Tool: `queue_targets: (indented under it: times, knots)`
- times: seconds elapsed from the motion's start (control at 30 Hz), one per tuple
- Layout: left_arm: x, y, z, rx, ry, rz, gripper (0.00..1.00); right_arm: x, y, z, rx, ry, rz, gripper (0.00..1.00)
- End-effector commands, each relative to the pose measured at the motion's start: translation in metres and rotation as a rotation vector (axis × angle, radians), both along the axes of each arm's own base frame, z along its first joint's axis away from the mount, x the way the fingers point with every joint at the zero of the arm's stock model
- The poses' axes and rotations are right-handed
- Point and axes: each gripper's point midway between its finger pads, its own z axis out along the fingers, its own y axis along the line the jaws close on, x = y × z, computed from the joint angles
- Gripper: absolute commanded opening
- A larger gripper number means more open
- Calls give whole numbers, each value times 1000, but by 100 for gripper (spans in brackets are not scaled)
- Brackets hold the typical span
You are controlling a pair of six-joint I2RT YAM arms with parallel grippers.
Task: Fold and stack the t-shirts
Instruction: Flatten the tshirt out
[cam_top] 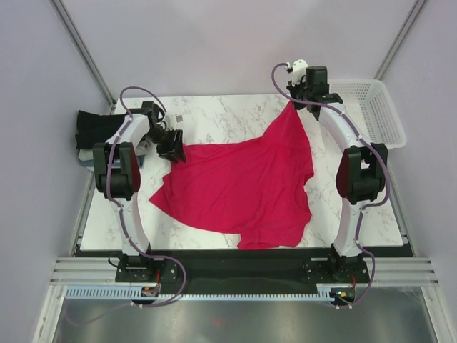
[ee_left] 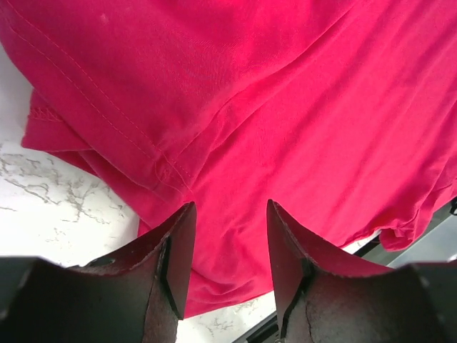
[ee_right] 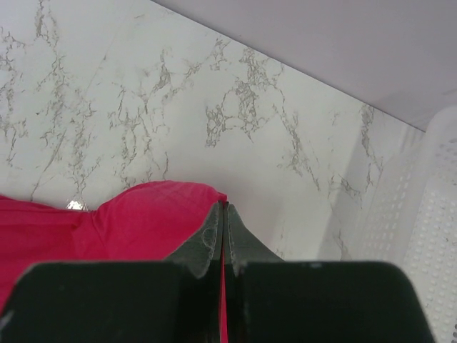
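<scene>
The crimson-red t-shirt (cam_top: 246, 182) lies spread and rumpled over the middle of the marble table (cam_top: 214, 114). My right gripper (cam_top: 293, 106) is shut on the shirt's far corner and lifts it into a peak; in the right wrist view red cloth (ee_right: 143, 221) shows pinched between the fingers (ee_right: 212, 236). My left gripper (cam_top: 173, 151) is open at the shirt's left edge, its jaws apart over the red cloth (ee_left: 285, 114). Folded shirts (cam_top: 93, 128), black on top with pale and blue under it, lie stacked at the far left.
A white mesh basket (cam_top: 378, 107) stands at the far right edge of the table; its wall shows in the right wrist view (ee_right: 428, 236). Grey walls enclose the table on three sides. A black rail runs along the near edge.
</scene>
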Motion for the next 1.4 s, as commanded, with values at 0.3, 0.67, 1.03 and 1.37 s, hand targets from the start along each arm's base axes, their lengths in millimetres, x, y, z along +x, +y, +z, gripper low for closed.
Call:
queue_targets:
  times: [0.3, 0.67, 1.03, 1.37]
  knots:
    - [22, 1, 18, 6, -84, 43, 55, -13, 0, 44, 32, -83, 5, 0]
    - [37, 28, 5, 48, -82, 98, 55, -14, 0, 45, 30, -85, 3, 0]
    - [34, 25, -13, 34, -33, 95, 54, -15, -2, 43, 20, -84, -2, 0]
    - [33, 23, -18, 24, -20, 92, 52, -15, -4, 39, 16, -74, -4, 0]
